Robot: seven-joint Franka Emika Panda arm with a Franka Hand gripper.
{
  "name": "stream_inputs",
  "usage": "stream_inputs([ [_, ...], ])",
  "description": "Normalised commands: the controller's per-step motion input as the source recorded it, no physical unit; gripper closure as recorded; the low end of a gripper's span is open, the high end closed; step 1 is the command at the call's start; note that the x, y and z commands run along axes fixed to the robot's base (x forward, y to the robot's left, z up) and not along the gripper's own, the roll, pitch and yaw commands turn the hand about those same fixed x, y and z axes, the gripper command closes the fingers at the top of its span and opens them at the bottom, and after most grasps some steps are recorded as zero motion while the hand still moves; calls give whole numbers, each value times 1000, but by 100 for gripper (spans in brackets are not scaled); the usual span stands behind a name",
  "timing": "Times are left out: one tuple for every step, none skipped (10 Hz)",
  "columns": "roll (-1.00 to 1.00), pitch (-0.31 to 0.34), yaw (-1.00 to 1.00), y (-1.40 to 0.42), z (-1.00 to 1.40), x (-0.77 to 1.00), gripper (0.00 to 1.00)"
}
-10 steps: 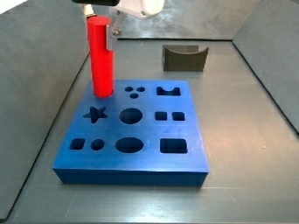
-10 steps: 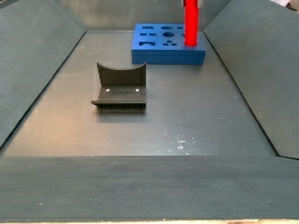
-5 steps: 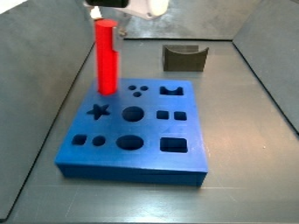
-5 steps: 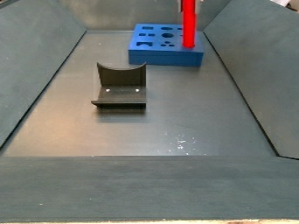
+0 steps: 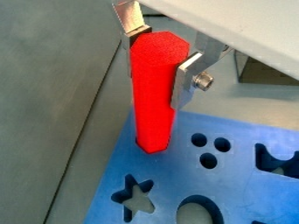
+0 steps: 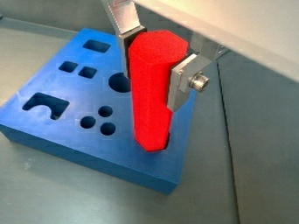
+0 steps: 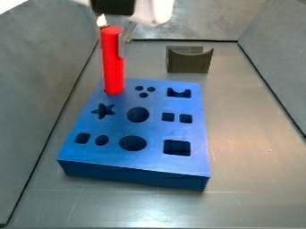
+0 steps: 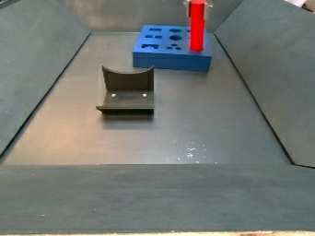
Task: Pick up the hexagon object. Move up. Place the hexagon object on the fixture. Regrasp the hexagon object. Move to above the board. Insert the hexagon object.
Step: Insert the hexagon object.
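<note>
Since the earlier frame your red rod (image 7: 111, 61) has dropped lower over the blue board (image 7: 141, 132): a second ago its lower end hung just above the board's far corner, and now, in a side view, that end sits at the level of the board's top face near the corner. Whether it is already in a hole you cannot tell from here. The board itself has shifted a little.

You can see the gripper (image 5: 163, 51) in both wrist views, its fingers (image 6: 184, 80) pinching the rod near its upper end, one silver plate on each side. The rod stands upright, its lower end at the board's edge beside the small round holes and the star cut-out (image 5: 135, 194).

From the side, the gripper (image 7: 123, 11) hangs above the board's far corner, with the rod straight down from it. The dark fixture (image 7: 188, 59) stands on the grey floor (image 7: 257, 170) beyond the board, well apart from the rod. In a side view the fixture (image 8: 125, 90) sits nearer the camera than the board (image 8: 172, 48), and nothing rests in its curved notch.
</note>
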Motion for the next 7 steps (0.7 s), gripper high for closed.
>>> stream_inputs([
  [96,-224,0,-123,-837,-323,100],
  [74,-191,0,-80,-911,-254,100],
  [31,-117,0,0,-1000,-74,100],
  [0,-90,0,0,-1000,0,100],
  [0,-153,0,0,-711,0,100],
  [10,0,0,0,0,0,100],
  [0,9,0,0,0,46,100],
])
